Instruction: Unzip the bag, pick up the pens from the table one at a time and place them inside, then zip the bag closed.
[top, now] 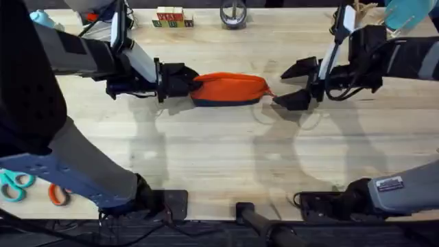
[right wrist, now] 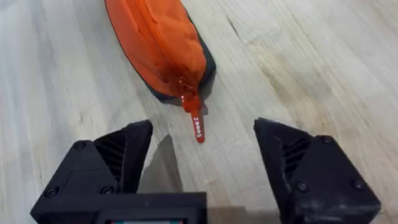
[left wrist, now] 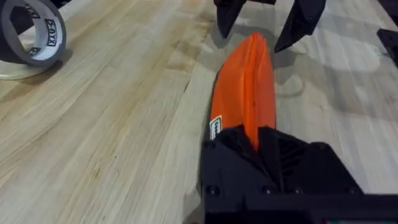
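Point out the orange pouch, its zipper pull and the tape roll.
Orange fabric pouch (top: pixel 230 87), overhead view, middle of its top.
Red zipper pull tab (right wrist: pixel 196 125), right wrist view, mid-tab.
Grey tape roll (left wrist: pixel 38 38), left wrist view, outer band.

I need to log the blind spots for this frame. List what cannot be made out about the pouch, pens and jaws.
- Pouch's near end: in the left wrist view the left gripper covers it, so the grip itself is hidden.
- Pouch contents: the zipper is closed up to its red pull tab, so any pens inside are hidden.
- Scissors: partly cut off by the left arm in the overhead view.
- Right gripper: jaws open, short of the tab.
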Robot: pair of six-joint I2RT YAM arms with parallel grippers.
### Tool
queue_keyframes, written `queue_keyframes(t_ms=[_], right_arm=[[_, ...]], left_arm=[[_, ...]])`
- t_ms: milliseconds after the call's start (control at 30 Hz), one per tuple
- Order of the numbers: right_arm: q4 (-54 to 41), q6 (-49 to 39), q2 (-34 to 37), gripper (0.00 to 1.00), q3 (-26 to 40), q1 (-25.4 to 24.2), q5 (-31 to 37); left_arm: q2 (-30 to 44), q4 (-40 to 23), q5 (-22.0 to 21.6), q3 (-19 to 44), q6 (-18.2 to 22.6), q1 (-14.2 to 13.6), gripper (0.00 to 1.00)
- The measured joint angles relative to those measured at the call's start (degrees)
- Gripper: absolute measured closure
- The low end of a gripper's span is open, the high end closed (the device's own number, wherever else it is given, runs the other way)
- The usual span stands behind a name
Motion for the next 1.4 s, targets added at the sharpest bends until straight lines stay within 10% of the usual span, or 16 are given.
queue_keyframes(t_ms=[1400], right_arm=[[7.37,-0.21,7.49,0.12,0.17,3.67,-5.31]], left_arm=[[0.0,0.17,-0.02,0.0,0.0,0.0,0.959]])
